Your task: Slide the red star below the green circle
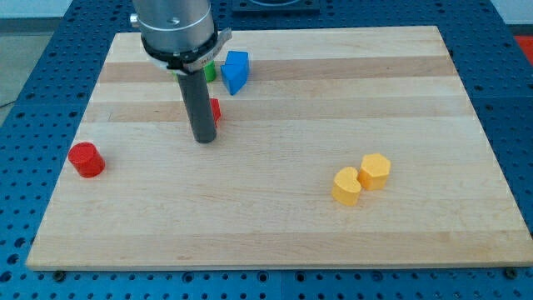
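Observation:
My rod comes down from the view's top, and my tip (pixel 204 139) rests on the wooden board (pixel 275 225). A red block (pixel 215 109), mostly hidden behind the rod, shows just to the right of it; its shape cannot be made out. A green block (pixel 211 72) peeks out behind the rod above it, also mostly hidden. The red block sits just below the green one. My tip is right next to the red block, at its lower left.
A blue block (pixel 235 71) lies right of the green one. A red cylinder (pixel 85 159) stands near the board's left edge. Two yellow blocks (pixel 346 186) (pixel 375 170) touch each other at the lower right.

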You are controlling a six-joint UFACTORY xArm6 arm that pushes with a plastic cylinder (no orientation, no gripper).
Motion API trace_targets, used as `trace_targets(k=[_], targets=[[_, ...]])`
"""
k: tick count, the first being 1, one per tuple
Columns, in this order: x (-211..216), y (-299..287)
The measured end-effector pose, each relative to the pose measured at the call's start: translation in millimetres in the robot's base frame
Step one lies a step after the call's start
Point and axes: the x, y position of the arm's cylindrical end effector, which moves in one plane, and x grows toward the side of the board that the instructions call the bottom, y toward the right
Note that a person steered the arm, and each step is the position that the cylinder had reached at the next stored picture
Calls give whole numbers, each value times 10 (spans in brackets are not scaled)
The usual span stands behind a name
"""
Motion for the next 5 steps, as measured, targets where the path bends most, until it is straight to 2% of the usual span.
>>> trace_targets(k=[1, 2, 3, 4, 5], targets=[[-123, -91], [-469, -171], [-445, -223], [-218, -114], [-250, -6]])
